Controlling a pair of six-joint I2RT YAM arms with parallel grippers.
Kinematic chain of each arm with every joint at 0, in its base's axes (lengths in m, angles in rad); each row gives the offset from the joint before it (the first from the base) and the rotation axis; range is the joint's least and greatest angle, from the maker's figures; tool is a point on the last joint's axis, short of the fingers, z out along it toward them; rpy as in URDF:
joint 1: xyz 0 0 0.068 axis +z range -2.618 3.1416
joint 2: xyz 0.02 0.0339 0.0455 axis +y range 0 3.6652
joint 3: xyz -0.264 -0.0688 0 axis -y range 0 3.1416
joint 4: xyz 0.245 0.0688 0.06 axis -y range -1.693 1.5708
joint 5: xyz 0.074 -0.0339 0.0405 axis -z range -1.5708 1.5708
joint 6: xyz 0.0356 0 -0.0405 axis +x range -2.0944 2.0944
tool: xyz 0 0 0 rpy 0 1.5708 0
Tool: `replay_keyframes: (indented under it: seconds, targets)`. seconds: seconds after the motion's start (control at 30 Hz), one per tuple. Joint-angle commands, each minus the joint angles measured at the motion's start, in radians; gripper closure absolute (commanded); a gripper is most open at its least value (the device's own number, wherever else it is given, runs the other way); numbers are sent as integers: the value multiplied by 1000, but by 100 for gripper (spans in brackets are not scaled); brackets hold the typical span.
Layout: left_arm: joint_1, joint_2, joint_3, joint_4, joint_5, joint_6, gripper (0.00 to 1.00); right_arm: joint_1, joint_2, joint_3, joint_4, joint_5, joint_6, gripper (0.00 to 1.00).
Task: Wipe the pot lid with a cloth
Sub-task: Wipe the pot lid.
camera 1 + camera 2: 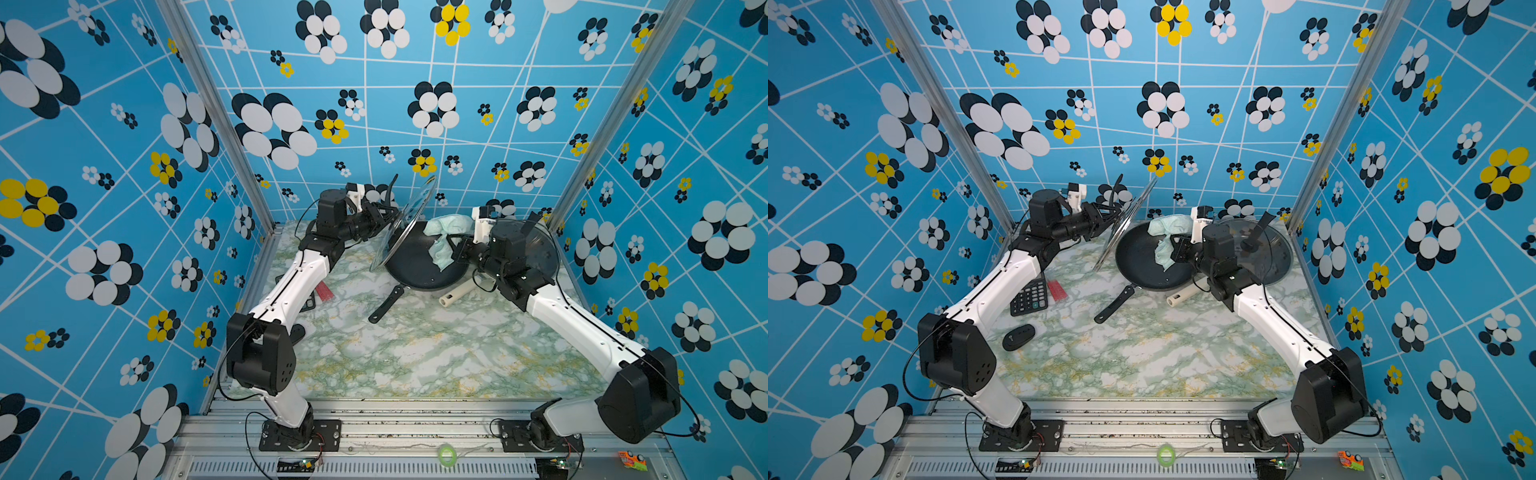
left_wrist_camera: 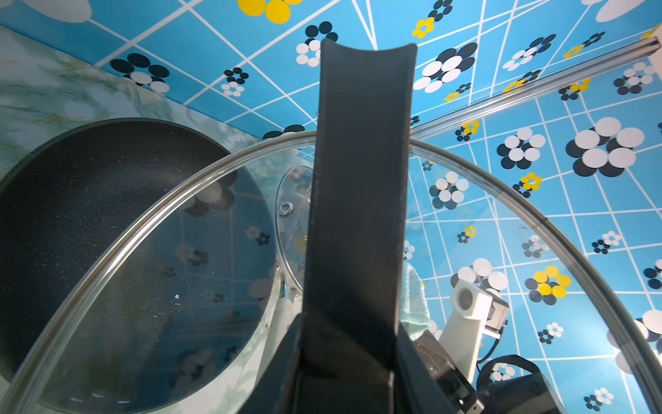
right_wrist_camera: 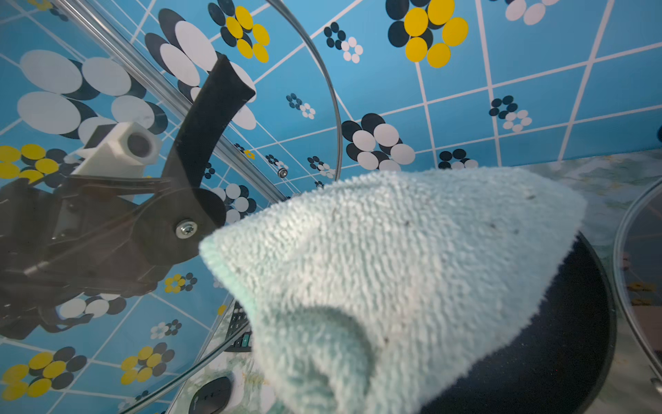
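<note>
The pot lid point(image 1: 409, 220) point(image 1: 1125, 226) is clear glass with a steel rim, held on edge and tilted over the left rim of a black frying pan point(image 1: 415, 266). My left gripper point(image 1: 384, 216) point(image 2: 347, 358) is shut on the lid's black handle point(image 2: 361, 179). The pale mint-green cloth point(image 1: 446, 237) point(image 3: 412, 269) hangs bunched over the pan, with my right gripper point(image 1: 455, 249) shut on it. The cloth hides that gripper's fingers in the right wrist view. The cloth is close to the lid's underside; I cannot tell if they touch.
A second glass lid point(image 1: 536, 245) with a black handle lies at the back right behind my right arm. A cream pan handle sticks out by the pan. A calculator point(image 1: 1030, 297), a red item point(image 1: 1057, 289) and a black mouse point(image 1: 1018, 336) sit at left.
</note>
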Motion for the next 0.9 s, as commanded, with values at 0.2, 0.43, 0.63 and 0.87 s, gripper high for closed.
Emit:
replay_keyframes:
  seconds: [0.2, 0.43, 0.63, 0.87]
  targets:
    - [18, -30, -9, 357, 104, -199, 100, 33, 56, 119, 40, -150, -19, 100]
    - [24, -22, 5, 376, 112, -211, 100, 58, 122, 235, -4, -317, -57, 100]
    - [36, 53, 2, 585, 89, -409, 100, 145, 254, 441, -98, -443, -141, 100]
    - [36, 110, 29, 690, 51, -491, 100, 190, 327, 605, -56, -475, -153, 100]
